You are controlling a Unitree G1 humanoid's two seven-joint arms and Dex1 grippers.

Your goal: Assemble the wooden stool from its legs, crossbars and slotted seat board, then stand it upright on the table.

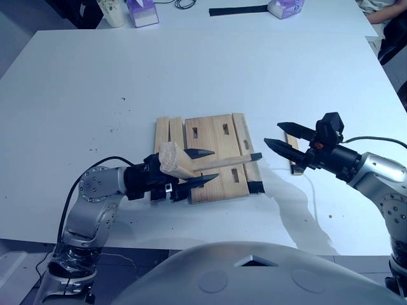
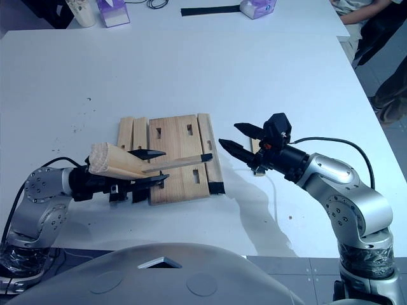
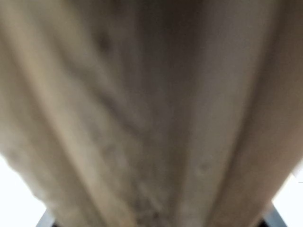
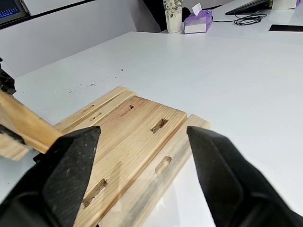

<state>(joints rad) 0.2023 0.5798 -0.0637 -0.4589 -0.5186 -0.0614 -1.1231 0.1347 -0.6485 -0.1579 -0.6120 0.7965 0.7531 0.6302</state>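
At the white surface's [image 1: 254, 70] far edge stand a patterned cup [image 1: 114, 11], a purple tissue box [image 1: 142, 11], a black strip [image 1: 238, 10] and a second tissue pack [image 1: 285, 7]. Dark specks [image 1: 114, 127] dot the surface.

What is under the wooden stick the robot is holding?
The slotted seat board lies flat on the table under the wooden leg held in the left gripper. Three slots show. The strip of board right beneath the leg is covered.

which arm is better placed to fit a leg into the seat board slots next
Left. The left hand is shut on a wooden leg over the slotted seat board; the right hand is open and empty, off the board's right edge.
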